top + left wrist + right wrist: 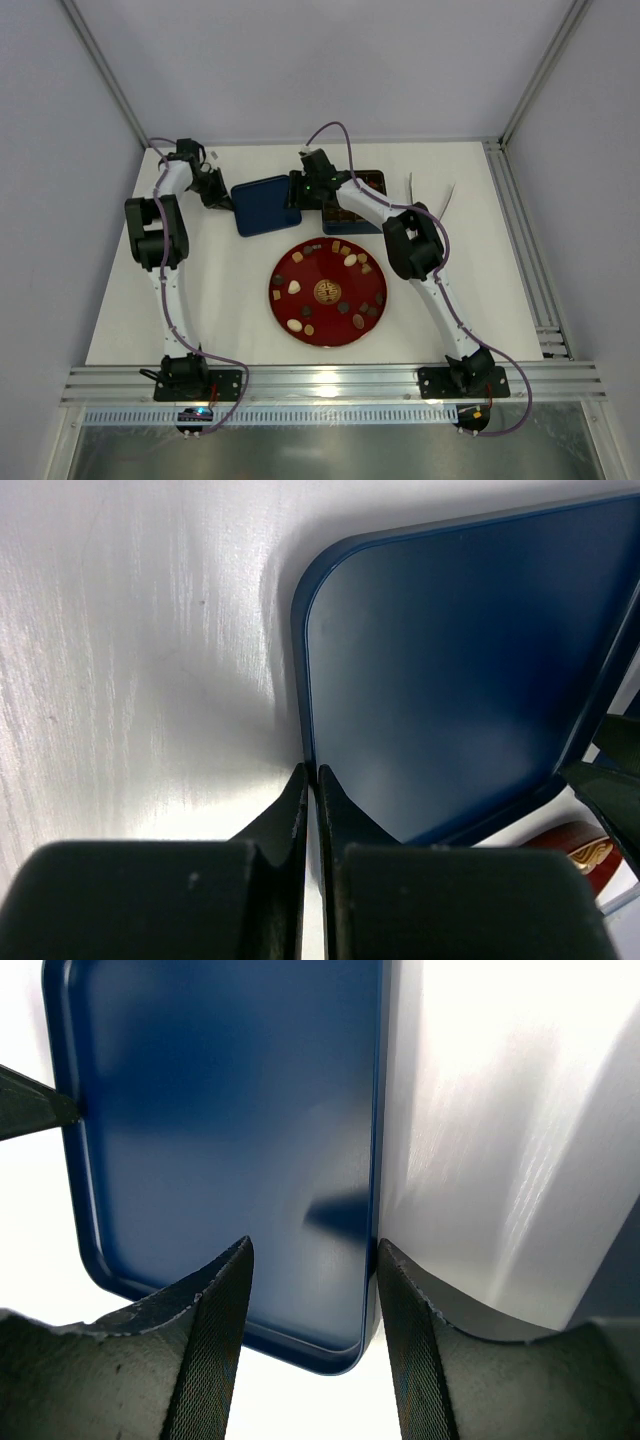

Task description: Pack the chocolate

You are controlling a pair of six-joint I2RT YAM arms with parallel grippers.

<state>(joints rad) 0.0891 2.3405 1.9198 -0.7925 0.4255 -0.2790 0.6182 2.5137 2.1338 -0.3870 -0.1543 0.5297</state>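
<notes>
- The left gripper (310,776) is closed, its tips meeting at the left rim of the one dark-blue lid (265,205). Whether the rim is pinched between them cannot be told.
- The right gripper (315,1250) has its jaws apart, straddling the lid's right edge without clamping it.
- The chocolate (351,260) lies on the single red plate (320,268), on the near side of both grippers and well apart from them, closer to the right one.
- About sixteen pieces can be counted, ringed around the plate's gold centre.
- One dark-blue tin (372,182) sits just right of the lid, partly hidden by the right arm.
</notes>
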